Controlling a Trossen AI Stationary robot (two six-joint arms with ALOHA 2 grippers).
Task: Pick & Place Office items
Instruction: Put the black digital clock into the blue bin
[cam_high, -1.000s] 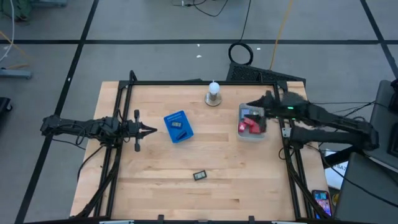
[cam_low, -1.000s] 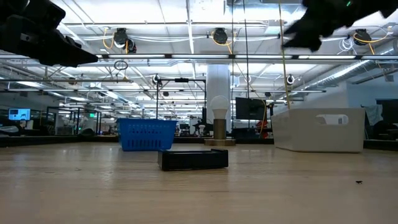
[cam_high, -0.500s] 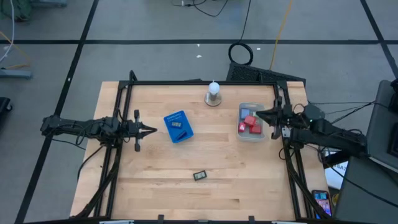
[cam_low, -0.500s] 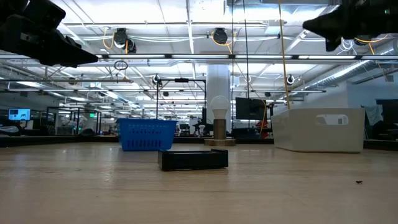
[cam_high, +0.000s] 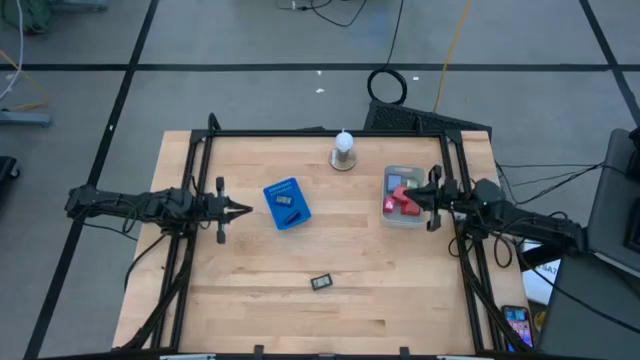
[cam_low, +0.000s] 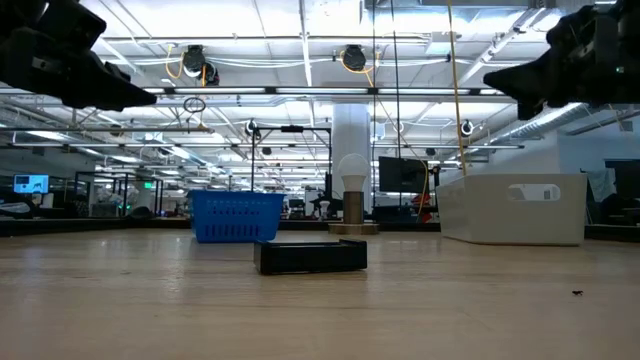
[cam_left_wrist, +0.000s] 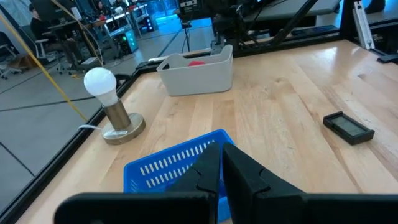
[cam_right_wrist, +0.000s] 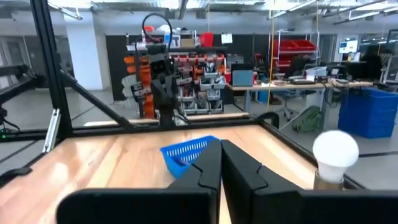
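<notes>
The office items I can see are a dark grey piece (cam_high: 321, 282) lying flat on the table near the front, a dark piece inside the blue basket (cam_high: 286, 203), and red pieces (cam_high: 401, 200) in the grey bin (cam_high: 388, 215). My left gripper (cam_high: 246, 209) hangs shut in the air just left of the basket. My right gripper (cam_high: 413, 197) is also shut. It hangs high over the bin's right side (cam_low: 490, 80), with nothing in it.
A white bulb on a round base (cam_high: 343, 151) stands at the table's far edge, between basket and bin. A black frame (cam_high: 300, 132) rims the table. Bare wood lies between the basket, the bin and the dark grey piece (cam_left_wrist: 348, 126).
My right gripper stood open over the grey bin. It has now shut and drawn back a little toward the table's right edge, ending over the bin's right side and somewhat lower. The left arm has kept still.
</notes>
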